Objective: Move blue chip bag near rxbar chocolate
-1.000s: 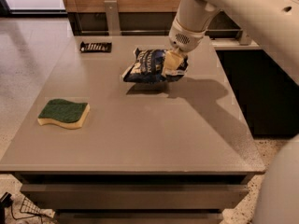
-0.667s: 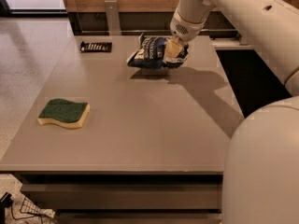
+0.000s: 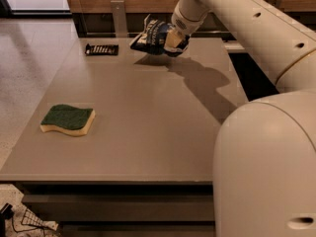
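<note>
The blue chip bag, dark navy foil with white lettering, hangs in the air above the far part of the table. My gripper is shut on the bag's right side and holds it clear of the tabletop; the bag's shadow lies below it. The rxbar chocolate, a small flat black wrapper with pale lettering, lies flat at the far left of the table, to the left of the bag and a little lower in the view.
A green-topped yellow sponge lies on the left front part of the grey table. My white arm fills the right side of the view. A wooden wall and a metal post stand behind the table's far edge.
My gripper has carried the chip bag through the air toward the far edge. The bar and the sponge have not moved.
</note>
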Available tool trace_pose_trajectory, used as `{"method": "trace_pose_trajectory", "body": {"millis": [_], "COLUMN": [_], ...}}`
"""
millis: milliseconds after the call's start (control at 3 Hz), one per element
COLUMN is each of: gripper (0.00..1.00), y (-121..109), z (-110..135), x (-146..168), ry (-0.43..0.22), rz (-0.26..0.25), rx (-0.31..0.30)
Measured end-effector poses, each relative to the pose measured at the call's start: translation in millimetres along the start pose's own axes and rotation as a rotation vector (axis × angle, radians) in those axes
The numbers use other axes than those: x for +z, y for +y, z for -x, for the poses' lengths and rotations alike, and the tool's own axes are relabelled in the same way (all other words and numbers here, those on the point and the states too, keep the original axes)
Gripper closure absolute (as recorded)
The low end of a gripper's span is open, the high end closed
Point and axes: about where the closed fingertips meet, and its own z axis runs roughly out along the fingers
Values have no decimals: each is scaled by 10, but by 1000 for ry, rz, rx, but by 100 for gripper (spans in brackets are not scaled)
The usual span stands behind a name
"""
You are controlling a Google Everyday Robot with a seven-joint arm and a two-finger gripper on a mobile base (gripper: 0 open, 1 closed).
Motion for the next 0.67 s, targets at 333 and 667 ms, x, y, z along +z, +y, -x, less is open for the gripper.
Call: {"method": "trace_pose_trajectory", "body": {"millis": [333,667], "gripper": [100,100], "y": [-69,-37], "z": [266,515], "x": [255,473], "ry": [-44,-77], "rz": [-22,-12], "rx": [-8,-25]}}
